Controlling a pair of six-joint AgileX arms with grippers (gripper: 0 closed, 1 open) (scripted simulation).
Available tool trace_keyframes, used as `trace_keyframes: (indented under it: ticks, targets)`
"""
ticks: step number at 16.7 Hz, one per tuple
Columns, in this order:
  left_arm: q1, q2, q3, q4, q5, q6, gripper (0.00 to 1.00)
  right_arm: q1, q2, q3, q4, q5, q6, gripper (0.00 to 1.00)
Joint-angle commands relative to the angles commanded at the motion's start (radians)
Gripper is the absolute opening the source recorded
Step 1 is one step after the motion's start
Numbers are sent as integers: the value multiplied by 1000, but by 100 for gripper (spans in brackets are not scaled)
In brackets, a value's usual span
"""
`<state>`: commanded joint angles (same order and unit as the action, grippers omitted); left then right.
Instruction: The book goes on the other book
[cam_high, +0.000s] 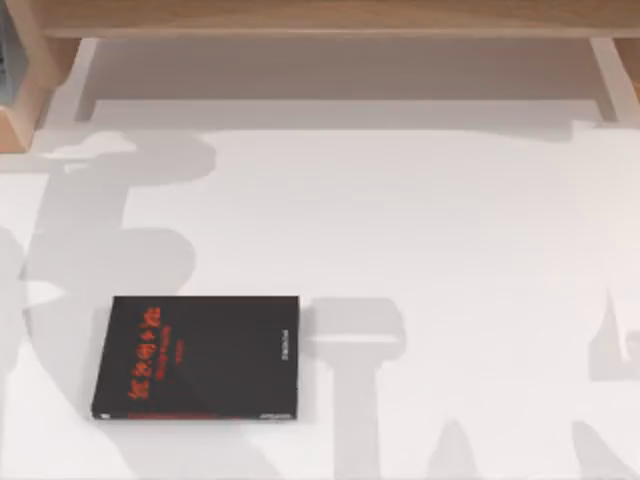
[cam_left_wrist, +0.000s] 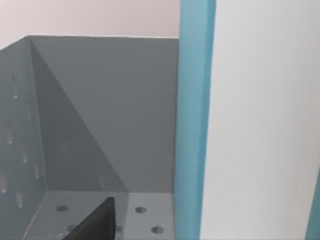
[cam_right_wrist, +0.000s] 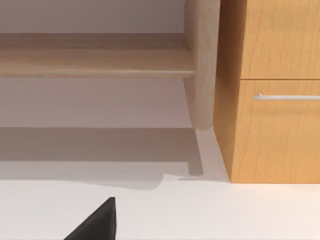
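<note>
The other book (cam_high: 198, 357), thin and black with red lettering, lies flat on the white table (cam_high: 430, 250) at the front left. In the left wrist view the book (cam_left_wrist: 194, 125) stands upright close ahead, its light-blue cover edge-on beside broad white page edges (cam_left_wrist: 260, 125). It stands against a grey perforated metal holder (cam_left_wrist: 100, 110). A dark part of my left gripper (cam_left_wrist: 95, 222) shows low in that view, short of the book. A dark part of my right gripper (cam_right_wrist: 95, 222) shows above the bare table, facing the back of the desk.
A wooden shelf (cam_high: 320, 20) runs along the table's back edge. The right wrist view shows a flat wooden side board and a wood cabinet with a drawer handle (cam_right_wrist: 285, 96). Arm shadows fall across the table.
</note>
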<state>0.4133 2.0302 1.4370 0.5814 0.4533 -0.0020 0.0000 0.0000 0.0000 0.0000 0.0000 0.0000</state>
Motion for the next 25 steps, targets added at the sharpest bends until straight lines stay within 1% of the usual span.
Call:
trace_keyframes:
  ticks: [5, 12, 17, 25]
  targets:
    - [-5, -1, -2, -3, -3, 0, 100, 0, 0, 0, 0, 0, 0, 100]
    - [-26, 92, 140, -47, -24, -1, 100, 0, 0, 0, 0, 0, 0, 100]
    - [-28, 100, 153, -52, -26, -1, 100, 0, 0, 0, 0, 0, 0, 100]
    - [-28, 100, 153, -52, -26, -1, 40, 0, 0, 0, 0, 0, 0, 100]
